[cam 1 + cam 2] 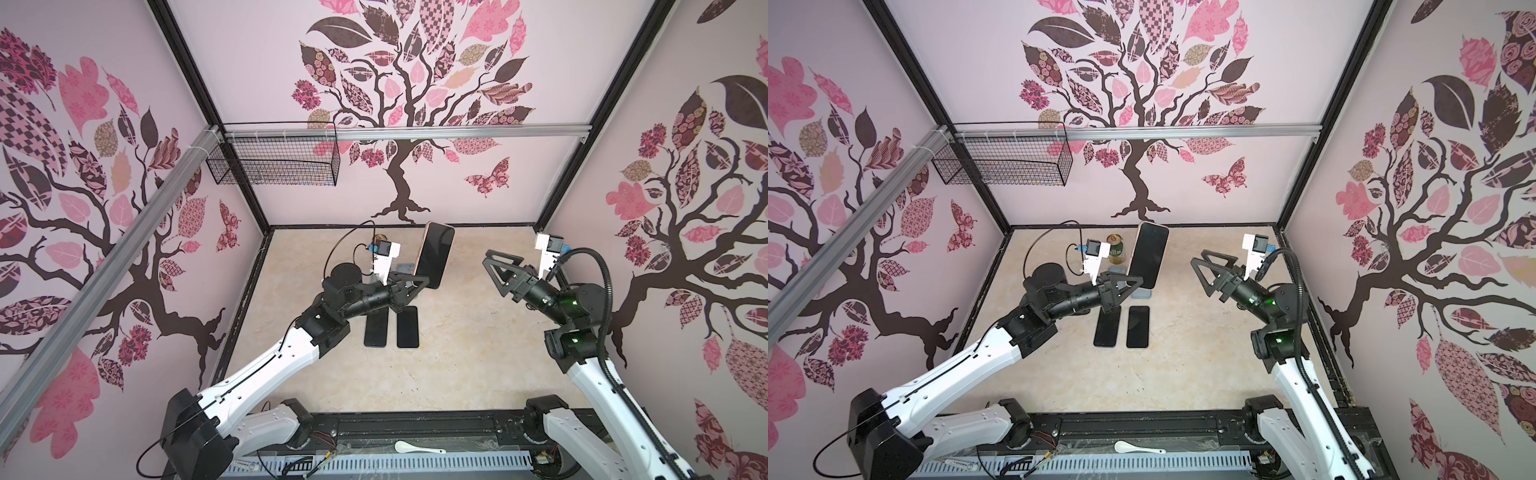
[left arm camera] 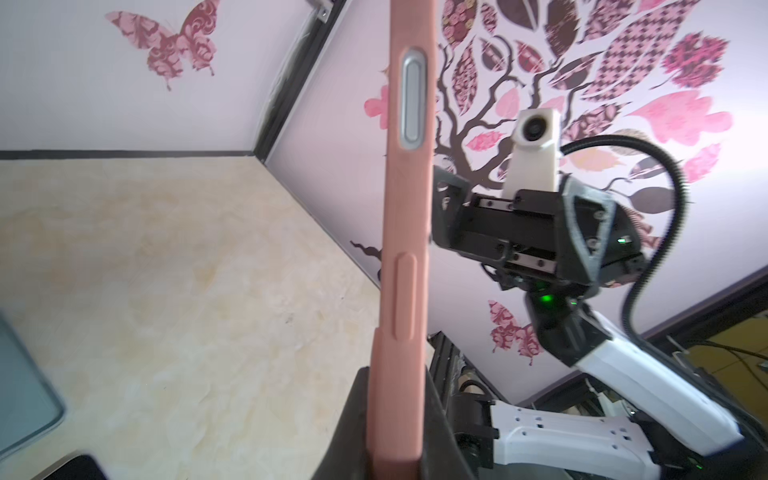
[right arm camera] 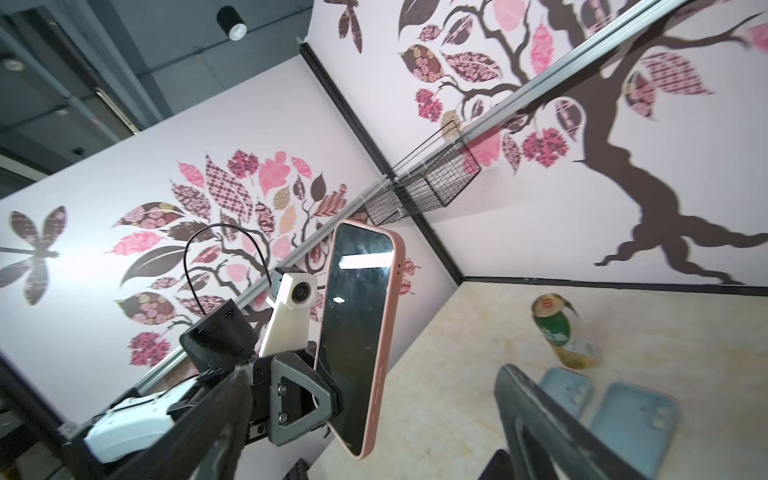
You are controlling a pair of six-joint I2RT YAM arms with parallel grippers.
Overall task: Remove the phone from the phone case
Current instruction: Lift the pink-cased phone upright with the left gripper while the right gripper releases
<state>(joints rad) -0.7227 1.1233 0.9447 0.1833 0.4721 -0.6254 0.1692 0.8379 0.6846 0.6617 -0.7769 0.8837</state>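
A phone [image 1: 435,253] with a dark screen sits in a pink phone case [image 2: 409,249] and stands upright in the air above the table. My left gripper [image 1: 417,284] is shut on the lower end of the cased phone, one finger [image 2: 353,432] on each flat side. In the right wrist view the phone's screen [image 3: 355,332] faces me, with the case's rim [image 3: 386,332] around it. My right gripper [image 1: 498,270] hangs to the right of the phone, apart from it. It is open and its fingers [image 3: 540,419] hold nothing.
Two bare black phones [image 1: 1106,328] [image 1: 1138,327] lie side by side under the left arm. Two blue-grey empty cases [image 3: 567,390] [image 3: 631,419] lie behind them, beside a green can [image 1: 1116,251]. A wire basket [image 1: 274,160] hangs on the back wall. A white spoon [image 1: 415,448] lies on the front rail.
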